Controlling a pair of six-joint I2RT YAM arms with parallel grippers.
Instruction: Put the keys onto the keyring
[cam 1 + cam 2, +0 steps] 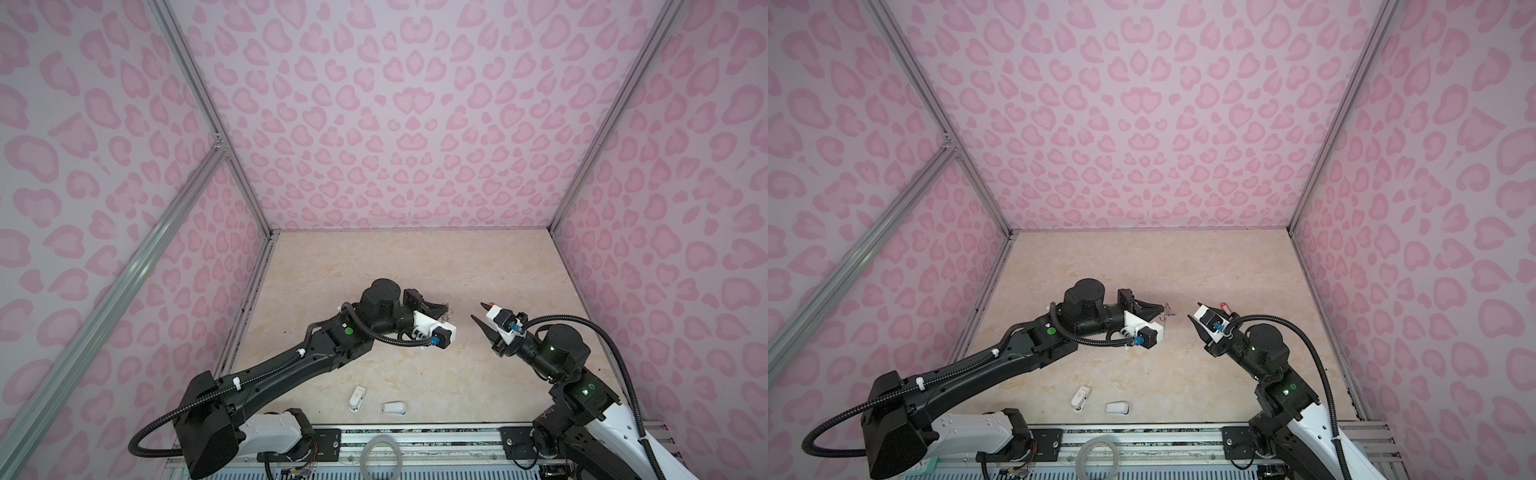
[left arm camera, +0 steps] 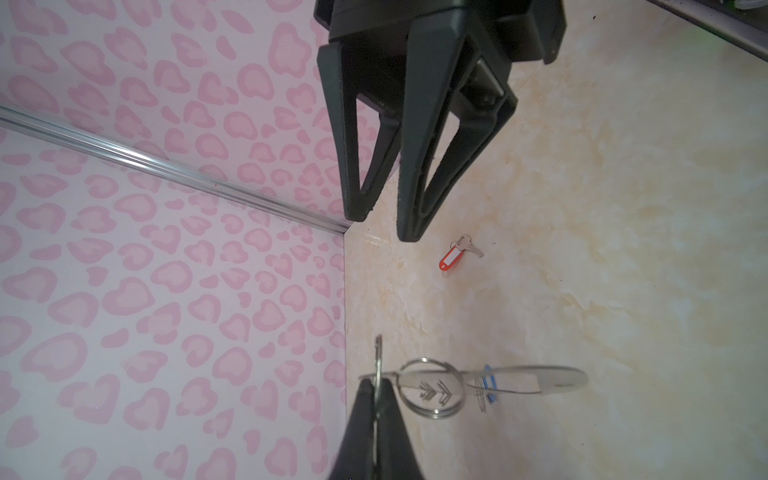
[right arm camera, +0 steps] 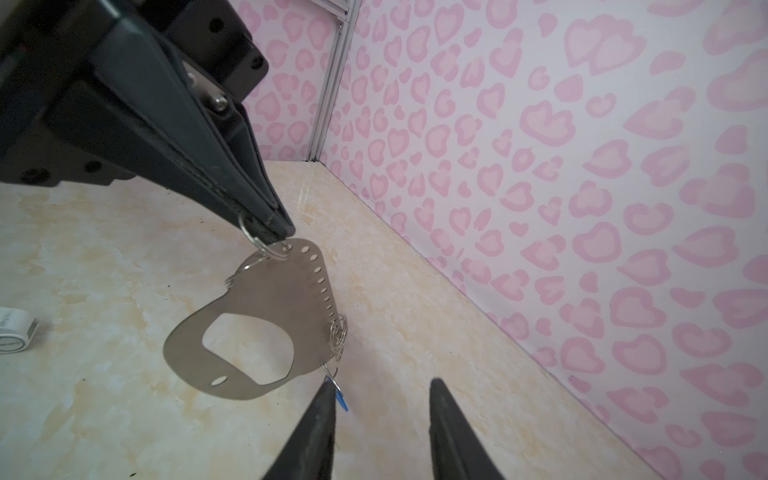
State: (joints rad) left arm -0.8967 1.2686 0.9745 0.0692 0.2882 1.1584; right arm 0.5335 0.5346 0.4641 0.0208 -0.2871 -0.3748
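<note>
The left jaws are closed on a small wire ring (image 3: 254, 237) at one end of the keyring (image 3: 270, 291). The keyring hangs from that ring, clear of the tabletop (image 3: 104, 257). It is a thin grey plate with an oval cut-out and a row of small holes along one edge. From the left wrist it is seen almost edge-on (image 2: 548, 379), hanging down from the left jaws' tips. In both top views it shows only as a small glint just off those tips (image 1: 1168, 312).

The blue key (image 3: 341, 398) hangs from another ring on the holed edge, at the end of the keyring far from the left jaws. It hangs short of the right jaws, with a clear gap between.

The right jaws stand open with nothing between them. They face the left jaws, a short way from the keyring.

The red key (image 2: 453, 257) lies flat on the tabletop, near the right jaws' tips but apart from them. It is on the side of the right jaws away from the left jaws (image 1: 491, 305).

Two white pieces (image 1: 357, 397) (image 1: 394, 408) lie on the tabletop well away from both jaws, near the arm bases.
</note>
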